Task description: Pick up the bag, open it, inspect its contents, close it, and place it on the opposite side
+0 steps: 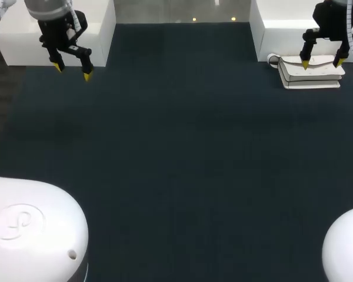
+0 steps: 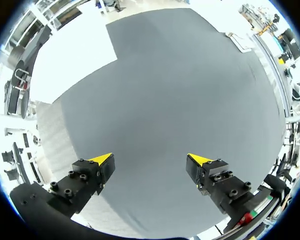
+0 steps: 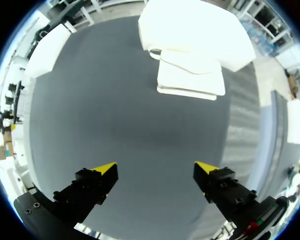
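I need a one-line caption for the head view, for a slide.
The left gripper and right gripper hang open over the table; bag by the right one.

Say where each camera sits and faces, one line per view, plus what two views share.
Head: above and behind the robot, looking down on the table; left gripper and right gripper show.
Left wrist: on the left arm, looking along its open fingers at the table.
Right wrist: on the right arm, looking along its open fingers at the bag ahead.
Shared: head and right wrist both show the bag.
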